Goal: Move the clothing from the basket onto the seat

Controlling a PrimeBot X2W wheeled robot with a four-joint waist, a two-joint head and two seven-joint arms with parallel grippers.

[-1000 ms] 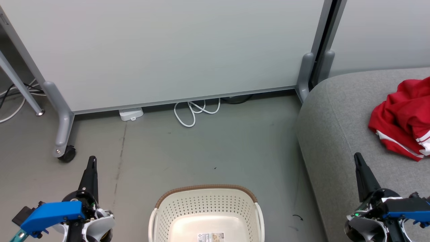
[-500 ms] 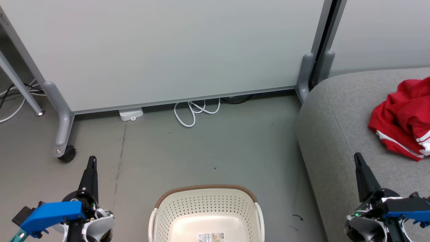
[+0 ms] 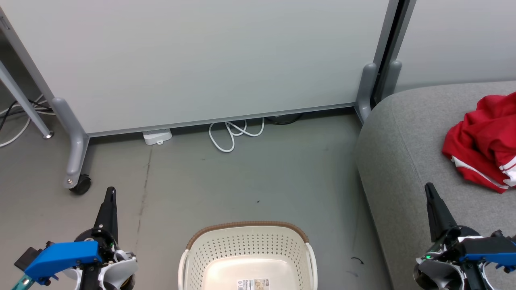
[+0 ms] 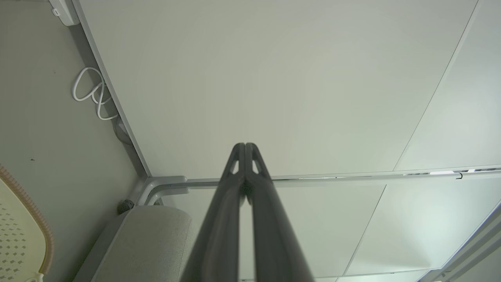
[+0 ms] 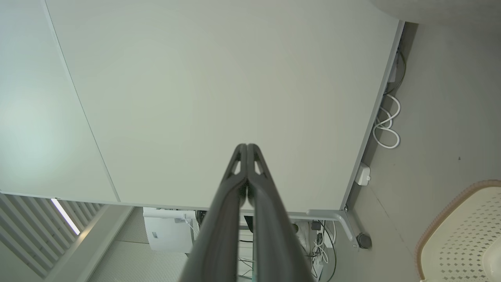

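The clothing [image 3: 481, 141] lies in a crumpled red heap with white stripe trim on the seat [image 3: 403, 169], at the head view's right edge. It is beyond the right gripper [image 3: 429, 186] and to its right, well apart from it. That gripper's two dark fingers are pressed together with nothing between them, and in the head view they point up over the seat's near part. The left gripper [image 3: 110, 189], likewise pressed together and holding nothing, hangs over the floor [image 3: 250, 177] to the left of the basket [image 3: 193, 241], far from the clothing. The basket stands on the floor between the two grippers, beside the seat; what shows of its bottom is bare apart from a label. The head view takes in the clothing, a looped white cable [image 3: 225, 139] and a small white box [image 3: 157, 137] under the panel [image 3: 201, 60]. The left wrist view looks along its closed fingers at the panel, with a corner of the seat and a bit of the basket's brown rim at lower left. The right wrist view has the basket's corner at lower right and, past the panel's foot, a tangle of cables and a white unit.
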